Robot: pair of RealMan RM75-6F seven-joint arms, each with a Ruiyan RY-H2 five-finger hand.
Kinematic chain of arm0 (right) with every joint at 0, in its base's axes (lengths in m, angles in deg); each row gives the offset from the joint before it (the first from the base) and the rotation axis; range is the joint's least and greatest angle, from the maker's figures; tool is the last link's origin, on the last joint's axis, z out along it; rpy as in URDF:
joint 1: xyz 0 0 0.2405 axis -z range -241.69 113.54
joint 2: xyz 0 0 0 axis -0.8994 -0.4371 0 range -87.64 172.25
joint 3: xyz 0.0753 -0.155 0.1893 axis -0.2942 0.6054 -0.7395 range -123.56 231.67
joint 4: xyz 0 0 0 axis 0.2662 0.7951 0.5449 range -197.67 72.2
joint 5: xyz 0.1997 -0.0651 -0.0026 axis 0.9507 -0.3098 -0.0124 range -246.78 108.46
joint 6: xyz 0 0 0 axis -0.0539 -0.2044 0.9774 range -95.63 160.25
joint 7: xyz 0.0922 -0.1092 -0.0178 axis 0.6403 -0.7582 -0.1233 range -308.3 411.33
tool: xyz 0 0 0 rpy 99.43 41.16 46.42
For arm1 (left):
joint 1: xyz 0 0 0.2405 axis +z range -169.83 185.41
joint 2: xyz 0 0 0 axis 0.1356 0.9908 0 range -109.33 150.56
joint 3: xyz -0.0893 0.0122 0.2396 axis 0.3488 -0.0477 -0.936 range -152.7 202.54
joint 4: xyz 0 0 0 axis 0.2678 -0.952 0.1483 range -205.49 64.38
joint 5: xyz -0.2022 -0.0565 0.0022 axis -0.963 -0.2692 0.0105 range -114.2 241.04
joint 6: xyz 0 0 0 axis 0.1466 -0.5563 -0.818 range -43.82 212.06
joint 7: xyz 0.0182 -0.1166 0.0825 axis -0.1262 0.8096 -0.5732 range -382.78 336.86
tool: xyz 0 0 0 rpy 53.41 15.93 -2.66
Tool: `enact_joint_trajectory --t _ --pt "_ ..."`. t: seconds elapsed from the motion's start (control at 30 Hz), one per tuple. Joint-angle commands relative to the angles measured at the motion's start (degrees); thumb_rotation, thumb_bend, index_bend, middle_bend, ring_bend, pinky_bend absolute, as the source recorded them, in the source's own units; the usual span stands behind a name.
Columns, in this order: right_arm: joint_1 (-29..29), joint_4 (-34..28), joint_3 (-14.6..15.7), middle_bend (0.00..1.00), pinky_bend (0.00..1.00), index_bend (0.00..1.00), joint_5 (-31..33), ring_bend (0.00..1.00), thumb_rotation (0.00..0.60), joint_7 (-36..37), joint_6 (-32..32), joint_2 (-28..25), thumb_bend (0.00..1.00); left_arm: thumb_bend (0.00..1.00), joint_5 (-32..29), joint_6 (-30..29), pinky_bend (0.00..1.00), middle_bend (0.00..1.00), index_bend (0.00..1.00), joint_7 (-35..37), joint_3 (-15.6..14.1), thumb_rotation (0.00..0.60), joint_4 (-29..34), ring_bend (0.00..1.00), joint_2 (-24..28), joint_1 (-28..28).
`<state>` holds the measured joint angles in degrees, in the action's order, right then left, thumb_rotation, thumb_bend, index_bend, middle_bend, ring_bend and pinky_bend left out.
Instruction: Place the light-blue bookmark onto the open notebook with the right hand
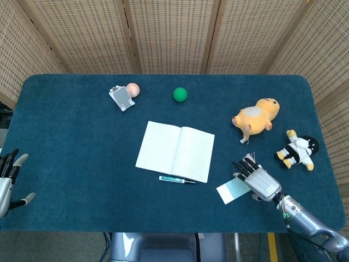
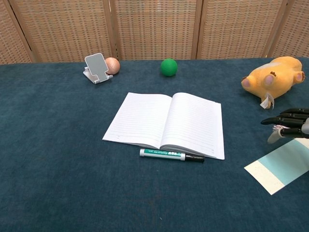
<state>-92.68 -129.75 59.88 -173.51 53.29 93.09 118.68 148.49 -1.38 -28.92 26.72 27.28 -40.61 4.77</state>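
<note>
Your right hand (image 1: pixel 259 182) hovers over the light-blue bookmark (image 2: pixel 281 166), fingers (image 2: pixel 279 121) spread and holding nothing, apparently poised to grasp. The bookmark lies flat on the tabletop (image 1: pixel 82 147), right of the open notebook (image 1: pixel 175 150).

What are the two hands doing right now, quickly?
Left hand: open, holding nothing, at the table's edge.
Right hand: open, fingers spread over the bookmark, not gripping it.
</note>
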Motion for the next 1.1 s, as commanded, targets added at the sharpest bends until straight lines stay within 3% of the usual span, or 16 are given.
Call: enact_joint_trajectory --t 0.03,0.4,0.8,1.1 --pt "-0.47 0.38 0.24 0.00 0.00 0.20 0.31 0.00 0.600 -0.20 -0.68 0.54 0.00 0.00 -0.08 -0.01 0.00 0.00 0.00 -0.09 0.03 0.600 -0.01 0.00 -0.07 -0.03" --pt "-2.78 -2.46 -0.05 0.00 0.00 0.20 3.29 0.00 0.600 -3.69 -5.93 -0.44 0.00 0.00 -0.57 0.41 0.00 0.00 0.00 -0.90 0.11 0.600 -0.02 0.00 -0.44 -0.27" --pt "-5.29 -10.56 -1.44 0.00 0.00 0.20 9.07 0.00 0.600 -12.23 -12.94 -3.89 0.00 0.00 -1.13 0.73 0.00 0.00 0.00 -1.33 0.20 0.600 0.14 0.00 -0.50 -0.46" --pt "-5.62 -11.86 -1.34 0.00 0.00 0.21 11.11 0.00 0.600 -15.72 -14.07 -3.45 0.00 0.00 -0.98 0.64 0.00 0.00 0.00 -0.74 0.13 0.600 -0.02 0.00 -0.33 -0.44"
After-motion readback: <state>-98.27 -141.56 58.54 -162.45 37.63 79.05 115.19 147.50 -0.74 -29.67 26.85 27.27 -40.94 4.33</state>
